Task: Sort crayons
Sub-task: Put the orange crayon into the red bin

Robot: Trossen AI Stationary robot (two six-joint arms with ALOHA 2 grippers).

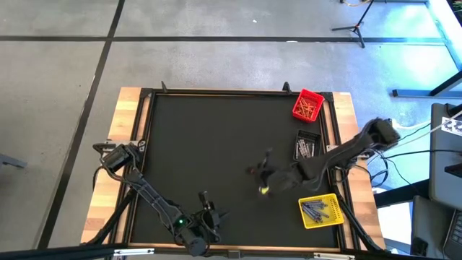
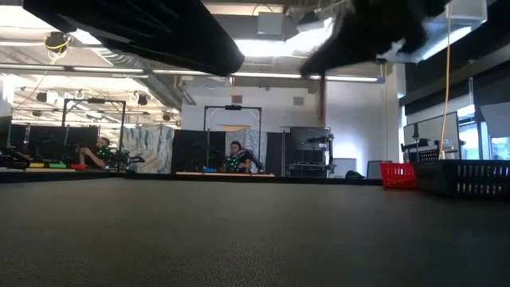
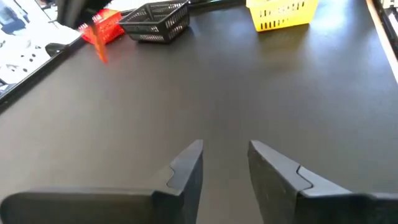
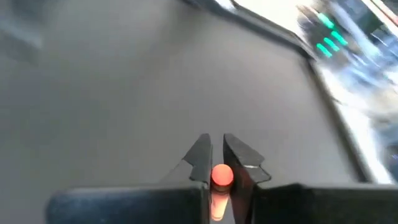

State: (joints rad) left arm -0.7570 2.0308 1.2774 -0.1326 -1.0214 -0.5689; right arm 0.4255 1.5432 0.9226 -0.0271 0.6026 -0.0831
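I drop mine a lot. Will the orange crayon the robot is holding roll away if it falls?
Probably. The orange crayon looks round at its end, so it could roll on the flat table. It seems stiff and light, pinched in the right gripper.

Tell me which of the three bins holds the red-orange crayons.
The red bin at the table's far right corner. The black bin beside it holds grey crayons, and the yellow bin nearest the front holds blue ones.
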